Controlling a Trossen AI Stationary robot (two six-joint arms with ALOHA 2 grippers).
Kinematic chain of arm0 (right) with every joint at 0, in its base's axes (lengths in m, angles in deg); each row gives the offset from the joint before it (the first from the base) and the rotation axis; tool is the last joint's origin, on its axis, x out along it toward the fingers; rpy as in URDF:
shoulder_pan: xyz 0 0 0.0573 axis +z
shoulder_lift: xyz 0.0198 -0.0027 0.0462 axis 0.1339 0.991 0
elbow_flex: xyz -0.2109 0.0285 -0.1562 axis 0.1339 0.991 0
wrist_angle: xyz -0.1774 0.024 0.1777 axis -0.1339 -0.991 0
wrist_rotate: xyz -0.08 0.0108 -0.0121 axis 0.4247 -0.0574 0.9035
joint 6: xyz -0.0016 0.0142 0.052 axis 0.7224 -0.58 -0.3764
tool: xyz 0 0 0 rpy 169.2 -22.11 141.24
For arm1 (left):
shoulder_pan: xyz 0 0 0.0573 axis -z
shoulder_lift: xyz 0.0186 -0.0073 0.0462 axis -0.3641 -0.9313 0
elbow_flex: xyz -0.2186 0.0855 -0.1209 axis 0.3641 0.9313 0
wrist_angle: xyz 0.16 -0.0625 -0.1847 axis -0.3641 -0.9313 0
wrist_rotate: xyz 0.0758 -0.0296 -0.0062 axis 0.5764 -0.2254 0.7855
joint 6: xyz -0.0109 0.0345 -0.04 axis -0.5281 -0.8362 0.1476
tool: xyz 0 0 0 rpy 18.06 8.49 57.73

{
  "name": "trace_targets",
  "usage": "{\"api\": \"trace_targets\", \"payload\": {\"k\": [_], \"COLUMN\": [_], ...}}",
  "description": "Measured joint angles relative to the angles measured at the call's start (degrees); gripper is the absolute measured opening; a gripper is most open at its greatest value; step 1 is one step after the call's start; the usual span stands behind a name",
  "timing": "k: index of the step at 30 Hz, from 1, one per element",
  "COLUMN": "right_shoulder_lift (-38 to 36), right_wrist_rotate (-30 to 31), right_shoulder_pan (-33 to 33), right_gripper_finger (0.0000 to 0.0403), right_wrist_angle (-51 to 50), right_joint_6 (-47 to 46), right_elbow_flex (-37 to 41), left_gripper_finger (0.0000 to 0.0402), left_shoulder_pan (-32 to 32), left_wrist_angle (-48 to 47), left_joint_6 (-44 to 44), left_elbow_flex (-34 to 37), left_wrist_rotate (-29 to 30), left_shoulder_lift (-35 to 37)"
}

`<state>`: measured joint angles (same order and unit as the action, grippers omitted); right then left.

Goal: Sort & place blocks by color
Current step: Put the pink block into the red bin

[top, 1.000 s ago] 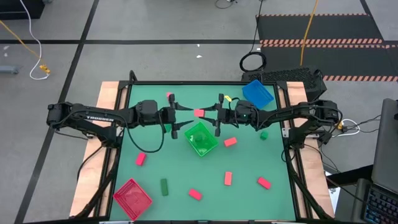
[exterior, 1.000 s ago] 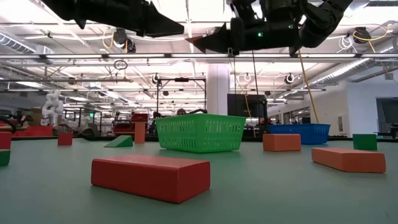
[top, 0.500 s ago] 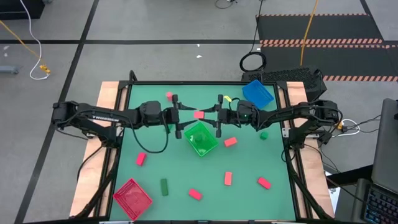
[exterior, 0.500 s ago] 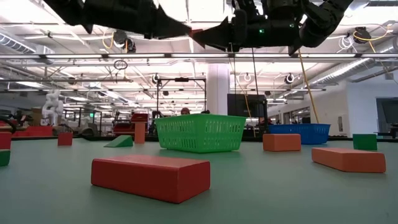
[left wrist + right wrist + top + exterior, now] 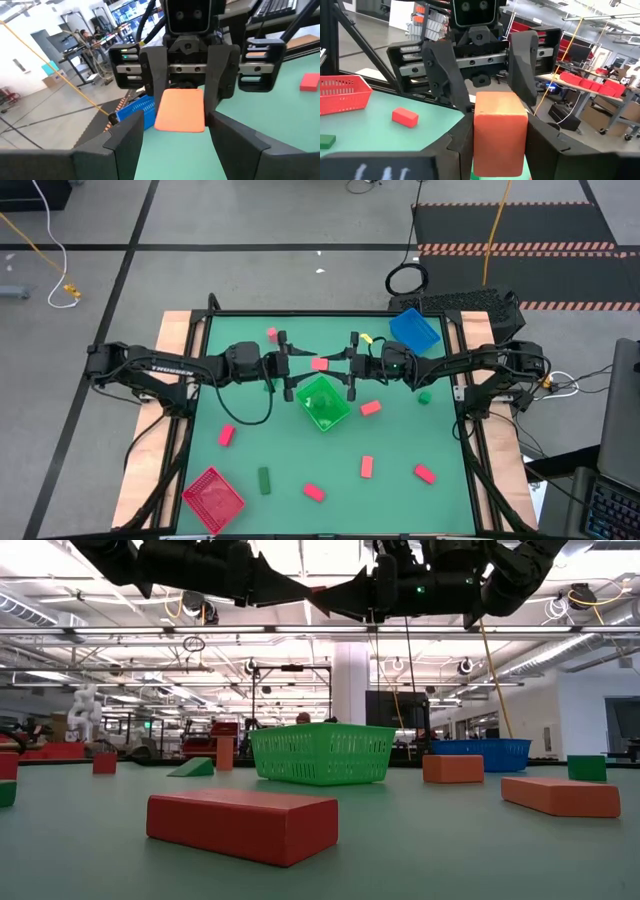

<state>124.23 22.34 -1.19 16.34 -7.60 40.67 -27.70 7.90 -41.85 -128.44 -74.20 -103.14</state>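
A red block (image 5: 320, 363) hangs in mid-air above the table's far middle, just beyond the green bin (image 5: 323, 402). My right gripper (image 5: 334, 363) is shut on it and reaches in level from the table's right. Facing it, my left gripper (image 5: 303, 364) reaches in level from the left and is open. Its two fingers (image 5: 125, 145) stand on either side of the block's free end (image 5: 180, 125), apart from it. Other red blocks (image 5: 226, 436) and green blocks (image 5: 264, 480) lie flat on the green mat. My right gripper pinches the block's two side faces (image 5: 485, 150) between its two fingers (image 5: 457, 145). The fingers come level from the table's right and lie along the block. The block is lifted clear of the table and level. Its free end sticks out toward my left gripper.
A blue bin (image 5: 415, 330) stands at the far right corner and a red bin (image 5: 212, 498) at the near left. Loose blocks are scattered over the near half, among them reds (image 5: 367, 467), (image 5: 425, 474) and a green one (image 5: 424, 396) by the right edge.
My left gripper has edged toward the table's right, closing on my right gripper until its open fingers stand around the block's free end. My right gripper and the block have kept still.
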Motion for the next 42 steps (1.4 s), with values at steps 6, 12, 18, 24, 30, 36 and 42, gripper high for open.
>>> {"api": "trace_targets", "payload": {"k": [6,12,18,24,30,36,42], "right_shoulder_lift": [0.0,0.0,0.0,0.0,0.0,0.0,0.0], "right_wrist_rotate": [0.0,-0.2,-0.3,0.3,5.4,5.3,4.7], "right_shoulder_pan": [0.0,0.0,0.0,0.0,-0.1,0.3,0.4], "right_gripper_finger": [0.0122,0.0122,0.0122,0.0145,0.0269,0.0289,0.0218], "right_wrist_angle": [0.0,0.3,0.4,0.5,0.3,0.0,-0.5], "right_joint_6": [-0.3,-0.1,-0.2,-0.3,-0.4,0.6,1.9], "right_elbow_flex": [0.0,0.1,0.1,0.1,0.1,0.1,0.1], "left_gripper_finger": [0.0208,0.0127,0.0131,0.0165,0.0125,0.0125,0.0135], "left_shoulder_pan": [0.0,0.0,0.0,0.0,-0.1,0.0,0.0], "left_wrist_angle": [0.0,-0.4,-0.4,-0.4,-0.9,-0.9,-1.3], "left_joint_6": [0.6,0.7,0.6,0.4,0.1,0.3,0.3], "left_elbow_flex": [0.0,0.0,0.0,0.0,0.0,0.0,0.0], "left_wrist_rotate": [-0.4,-1.0,-1.9,-1.8,-1.6,-2.0,-1.6], "left_shoulder_lift": [0.0,0.0,0.1,0.4,1.0,1.3,1.3]}}
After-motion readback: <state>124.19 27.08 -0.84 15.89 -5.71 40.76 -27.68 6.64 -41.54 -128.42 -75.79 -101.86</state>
